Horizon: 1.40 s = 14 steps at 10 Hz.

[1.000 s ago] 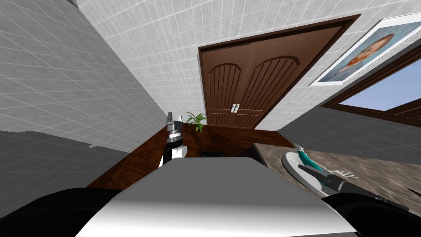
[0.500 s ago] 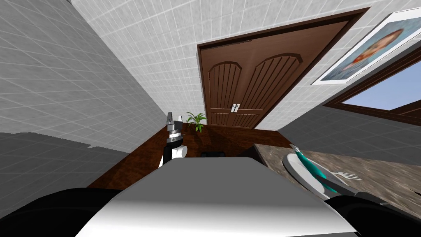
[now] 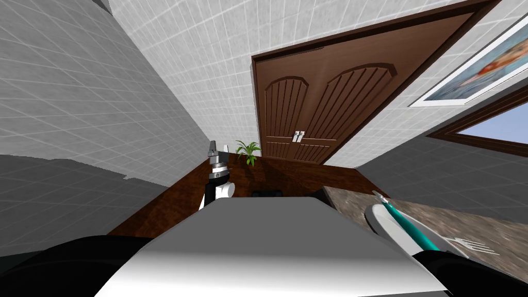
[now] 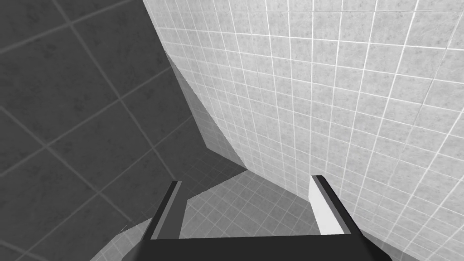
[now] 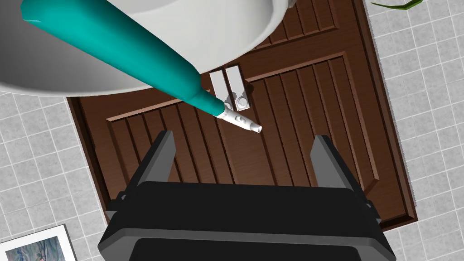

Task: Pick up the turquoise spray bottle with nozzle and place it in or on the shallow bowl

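Note:
The turquoise spray bottle point(image 3: 412, 230) lies slanted across the shallow white bowl point(image 3: 380, 226) on the counter at my right. In the right wrist view the bottle point(image 5: 118, 50) rests in the bowl point(image 5: 226, 31), and its white nozzle point(image 5: 239, 120) sticks out past the rim. My right gripper point(image 5: 243, 137) is open, back from the bottle's base, touching nothing. My left gripper point(image 3: 216, 150) is raised in front of my chest at the left, its fingers point(image 4: 168, 208) open and empty.
The bowl sits near the end of a brown stone counter point(image 3: 464, 221), with a fork point(image 3: 472, 245) beside it. A brown double door point(image 3: 314, 113) stands ahead, a potted plant point(image 3: 249, 151) by it on the dark wood floor point(image 3: 175, 201). Tiled walls close both sides.
My right gripper has drawn back from the bottle's base toward me and left the head view. The bottle stays in the bowl. My head view has shifted a little.

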Available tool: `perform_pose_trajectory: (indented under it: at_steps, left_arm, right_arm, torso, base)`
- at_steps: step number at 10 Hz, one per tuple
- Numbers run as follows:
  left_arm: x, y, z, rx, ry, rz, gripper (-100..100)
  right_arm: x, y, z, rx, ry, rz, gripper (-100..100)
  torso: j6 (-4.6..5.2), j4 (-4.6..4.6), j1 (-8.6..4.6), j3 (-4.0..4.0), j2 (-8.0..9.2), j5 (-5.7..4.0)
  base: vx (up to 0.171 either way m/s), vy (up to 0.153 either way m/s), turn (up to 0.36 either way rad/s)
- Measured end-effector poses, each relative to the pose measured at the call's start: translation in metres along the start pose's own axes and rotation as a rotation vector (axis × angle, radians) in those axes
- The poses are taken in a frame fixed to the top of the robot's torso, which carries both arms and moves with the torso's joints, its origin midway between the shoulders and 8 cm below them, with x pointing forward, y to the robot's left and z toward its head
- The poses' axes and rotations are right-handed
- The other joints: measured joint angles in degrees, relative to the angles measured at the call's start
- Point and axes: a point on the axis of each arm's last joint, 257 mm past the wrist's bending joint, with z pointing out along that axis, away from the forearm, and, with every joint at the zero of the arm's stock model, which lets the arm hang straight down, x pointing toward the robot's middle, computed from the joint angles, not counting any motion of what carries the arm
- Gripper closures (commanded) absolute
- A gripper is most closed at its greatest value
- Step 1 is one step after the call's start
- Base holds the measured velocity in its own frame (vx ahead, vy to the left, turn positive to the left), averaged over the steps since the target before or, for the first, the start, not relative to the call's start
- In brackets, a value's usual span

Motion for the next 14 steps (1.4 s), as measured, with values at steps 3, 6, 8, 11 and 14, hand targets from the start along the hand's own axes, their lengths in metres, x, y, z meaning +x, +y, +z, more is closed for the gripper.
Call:
perform_pose_trajectory:
  at_steps: [3, 6, 8, 11, 14]
  left_arm:
    - [0.0, 0.0, 0.0, 0.0, 0.0, 0.0, 0]
    - [0.0, 0.0, 0.0, 0.0, 0.0, 0.0, 0]
    - [0.0, 0.0, 0.0, 0.0, 0.0, 0.0, 0]
    - [0.0, 0.0, 0.0, 0.0, 0.0, 0.0, 0]
    - [0.0, 0.0, 0.0, 0.0, 0.0, 0.0, 0]
  right_arm:
    - [0.002, -0.003, -0.041, 0.075, 0.011, -0.013, -100]
    - [-0.004, -0.003, -0.104, 0.17, -0.006, -0.044, -100]
    - [-0.003, 0.0, -0.122, 0.197, 0.025, -0.044, -100]
    - [-0.013, 0.014, -0.197, 0.31, 0.016, -0.106, -100]
    - [-0.022, 0.022, -0.22, 0.346, 0.039, -0.126, 0]
  torso:
    - [-0.09, -0.01, -0.05, -0.04, -0.09, -0.01]
    - [0.0, 0.0, 0.02, 0.01, 0.01, 0.01]
    - [-0.02, 0.04, 0.05, 0.08, 0.14, 0.0]
    - [0.01, -0.03, -0.06, -0.08, -0.14, -0.01]
    - [-0.03, 0.04, 0.05, 0.06, 0.09, -0.01]
  base:
    - [0.057, -0.014, 0.178]
    - [0.021, -0.013, -0.014]
    - [0.027, -0.005, 0.198]
    - [0.058, -0.032, 0.033]
    - [-0.004, 0.006, 0.001]
